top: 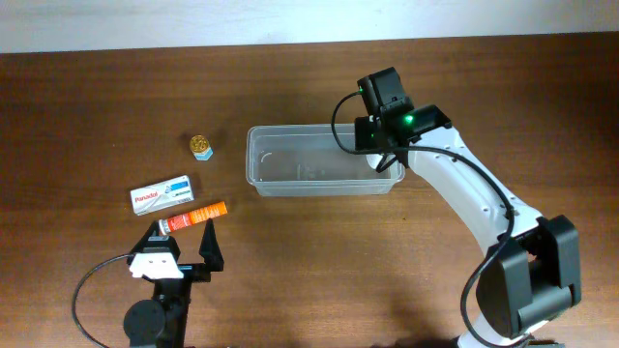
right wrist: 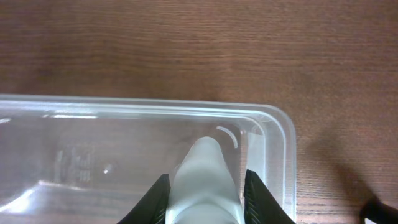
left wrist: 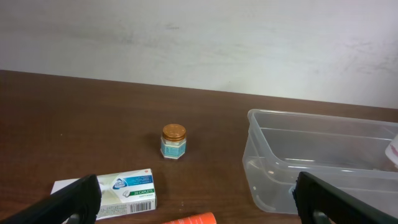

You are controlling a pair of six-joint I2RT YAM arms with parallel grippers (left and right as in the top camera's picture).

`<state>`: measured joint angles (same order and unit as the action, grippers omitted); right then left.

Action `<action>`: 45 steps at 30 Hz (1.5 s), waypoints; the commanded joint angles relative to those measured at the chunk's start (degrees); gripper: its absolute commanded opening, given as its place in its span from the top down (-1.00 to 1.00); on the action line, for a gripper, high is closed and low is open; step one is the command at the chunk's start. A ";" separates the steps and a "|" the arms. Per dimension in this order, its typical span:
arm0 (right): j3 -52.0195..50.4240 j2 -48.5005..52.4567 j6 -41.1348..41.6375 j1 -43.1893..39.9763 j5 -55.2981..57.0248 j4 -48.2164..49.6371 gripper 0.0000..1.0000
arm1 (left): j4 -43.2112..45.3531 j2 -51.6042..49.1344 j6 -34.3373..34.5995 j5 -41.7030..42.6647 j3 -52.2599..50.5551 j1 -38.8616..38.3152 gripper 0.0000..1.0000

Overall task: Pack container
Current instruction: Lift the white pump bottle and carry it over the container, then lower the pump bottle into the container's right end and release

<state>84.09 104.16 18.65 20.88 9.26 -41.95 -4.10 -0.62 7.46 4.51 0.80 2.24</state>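
The white item [right wrist: 202, 165] in the right gripper [right wrist: 205, 200] is cut off by the bottom edge of the wrist view. Only a smooth, rounded, tapering tip shows, and what it is cannot be told. The fingers pinch it from both sides at the right end of the container [top: 290, 166]; whether it touches the floor is unclear. From overhead the gripper hides part of it.

The container, a clear plastic tub with rounded corners and a rim, sits mid-table [top: 97, 97] on dark wood. The left gripper [top: 182, 242] is spread wide and holds nothing, low at the left. An orange tube [top: 193, 217] lies just ahead of its tips, mostly cut off in the left wrist view. Beyond lie a white card box [top: 162, 194] and a small gold-lidded jar [top: 200, 147], which stands upright and apart from the tub.
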 commanded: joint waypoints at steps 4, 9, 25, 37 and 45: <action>-0.26 2.91 2.03 0.33 3.08 0.90 0.59 | -0.11 0.28 -0.92 0.22 -0.28 0.28 -0.99; -0.28 4.17 2.03 0.33 3.30 1.55 0.60 | -0.11 0.28 -0.92 0.22 -0.28 0.28 -0.99; -0.31 7.15 3.56 0.04 5.14 3.26 0.60 | -0.11 0.28 -0.92 0.22 -0.28 0.28 -0.99; -0.31 8.39 4.33 0.04 6.27 3.37 0.34 | -0.09 0.28 -0.92 0.22 -0.28 0.28 -0.99; -0.31 8.39 4.31 0.04 6.23 3.43 -0.01 | -0.11 0.28 -0.92 0.22 -0.28 0.28 -0.99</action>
<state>84.07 111.92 22.48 20.88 14.15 -38.70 -4.10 -0.62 7.46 4.51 0.80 2.24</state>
